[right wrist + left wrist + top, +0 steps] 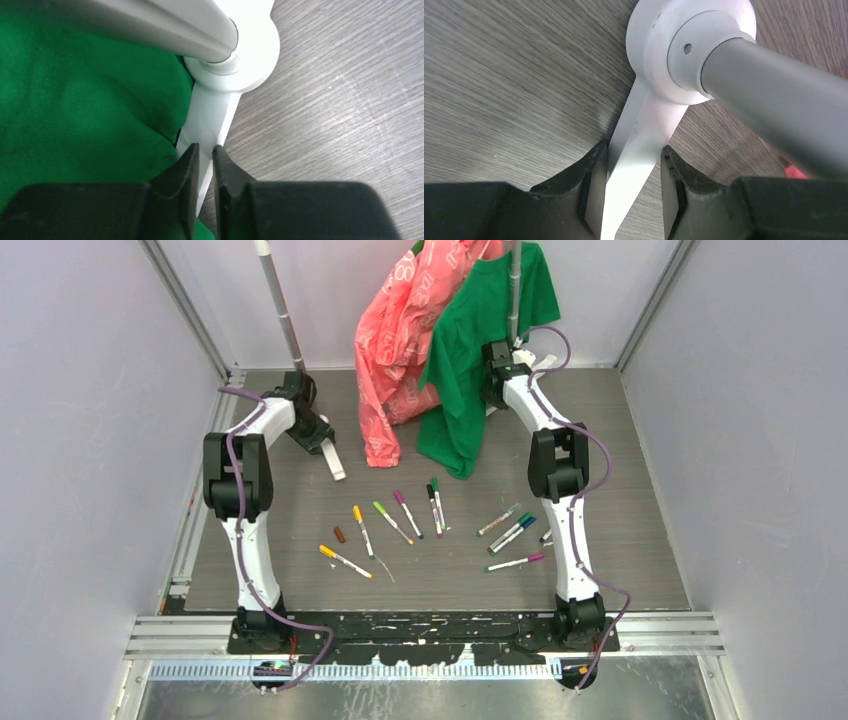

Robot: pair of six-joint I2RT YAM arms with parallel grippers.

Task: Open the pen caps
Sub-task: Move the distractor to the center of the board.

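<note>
From above, ten pens (407,514) in clear sight lay on the table (450,585), six toward 7 o'clock of its centre and four toward 4 o'clock. One loose brown cap (339,534) sat at 8 o'clock, near the orange-tipped pen. Two rack poles (281,310) rose at 11 and 1 o'clock. Two garments hung at 12, a pink garment (392,340) and a green garment (480,350).

In the left wrist view, the left gripper (634,165) was clamped on one white rack foot (636,145).

In the right wrist view, the right gripper (206,155) had its fingers nearly together over the other foot (212,117), with the green garment at 9 o'clock. They were not pinching the foot.
</note>
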